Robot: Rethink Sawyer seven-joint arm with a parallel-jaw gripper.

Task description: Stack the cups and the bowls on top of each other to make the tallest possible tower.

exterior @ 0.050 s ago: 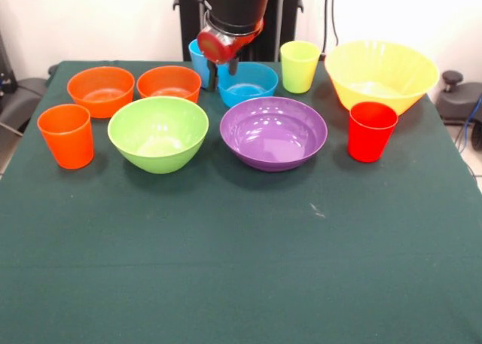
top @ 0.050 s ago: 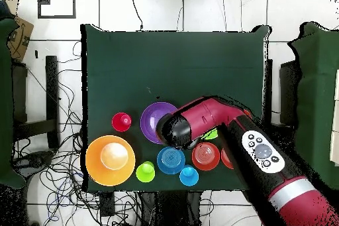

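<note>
Table: a dark green cloth (exterior @ 0.050 s ago: 226,269) covers it; every cup and bowl stands apart on it, none stacked on another.
Gripper: the gripper (exterior @ 0.050 s ago: 223,73) hangs at the far middle of the table, between the light blue cup (exterior @ 0.050 s ago: 199,62) and the small blue bowl (exterior @ 0.050 s ago: 248,83); two dark fingertips show under the red head, but whether they are parted or closed I cannot tell.
Arm: the red and black arm (top @ 0.050 s ago: 248,147) reaches in over the table; seen from overhead it hides the lime green bowl almost wholly and part of the purple bowl.
Far row, front view, left to right: two small orange bowls (exterior @ 0.050 s ago: 101,90) and (exterior @ 0.050 s ago: 169,83), close beside each other; the light blue cup, partly behind the gripper; the small blue bowl; the yellow-green cup (exterior @ 0.050 s ago: 300,65); the largest yellow bowl (exterior @ 0.050 s ago: 381,74).
Near row, front view, left to right: the orange cup (exterior @ 0.050 s ago: 66,135); the lime green bowl (exterior @ 0.050 s ago: 158,133); the wide purple bowl (exterior @ 0.050 s ago: 273,132); the red cup (exterior @ 0.050 s ago: 372,131), just in front of the yellow bowl.
In the way: the light blue cup and the small blue bowl flank the gripper closely on either side.
Around: cables (top @ 0.050 s ago: 40,170) lie on the floor beside the table in the overhead view.
</note>
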